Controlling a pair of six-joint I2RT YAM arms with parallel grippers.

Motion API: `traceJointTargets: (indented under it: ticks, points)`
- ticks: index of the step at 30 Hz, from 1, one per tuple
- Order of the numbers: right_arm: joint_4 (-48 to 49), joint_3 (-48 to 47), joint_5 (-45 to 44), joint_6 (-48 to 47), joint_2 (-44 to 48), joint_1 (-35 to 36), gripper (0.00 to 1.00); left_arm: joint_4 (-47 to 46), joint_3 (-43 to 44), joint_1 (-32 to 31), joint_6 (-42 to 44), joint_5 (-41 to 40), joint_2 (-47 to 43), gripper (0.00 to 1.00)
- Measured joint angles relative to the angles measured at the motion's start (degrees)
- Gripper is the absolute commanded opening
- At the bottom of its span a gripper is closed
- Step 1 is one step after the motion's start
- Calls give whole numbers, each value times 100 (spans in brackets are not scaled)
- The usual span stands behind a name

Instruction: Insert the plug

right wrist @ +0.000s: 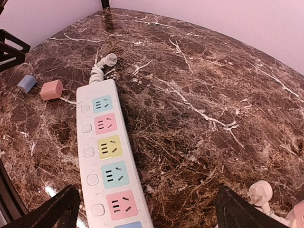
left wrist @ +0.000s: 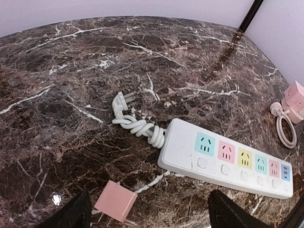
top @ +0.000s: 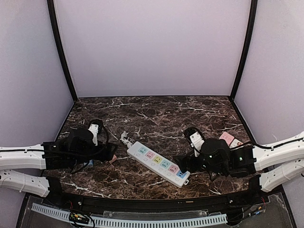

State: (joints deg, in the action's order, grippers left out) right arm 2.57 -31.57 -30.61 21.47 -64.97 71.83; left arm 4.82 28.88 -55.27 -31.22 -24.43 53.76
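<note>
A white power strip with several coloured sockets lies diagonally on the marble table. It also shows in the left wrist view and the right wrist view. A small pink plug cube lies on the table left of the strip, prongs towards me; it also shows in the top view and the right wrist view. My left gripper is open and empty, well above the table, with the pink plug on the table below its fingers, near the left one. My right gripper is open and empty over the strip's near end.
A blue plug cube lies beside the pink one. The strip's coiled cable and plug lie at its far end. A pink cube adapter with a white cord sits at the right edge. Black frame posts stand at the back corners.
</note>
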Motion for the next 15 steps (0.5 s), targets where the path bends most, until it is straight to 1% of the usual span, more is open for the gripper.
traceJointTargets:
  ticks: [5, 9, 12, 15]
  points:
    - [136, 197, 223, 4, -83, 0, 99, 365, 186, 15, 374, 754, 496, 80]
    - [181, 289, 439, 9, -68, 0, 99, 879, 754, 76, 885, 1360, 1220, 79]
    - [238, 389, 568, 9, 13, 0, 99, 1185, 1147, 83, 1207, 1449, 1655, 77]
    - [334, 520, 691, 11, 118, 0, 99, 1497, 1375, 153, 1473, 1353, 2061, 77]
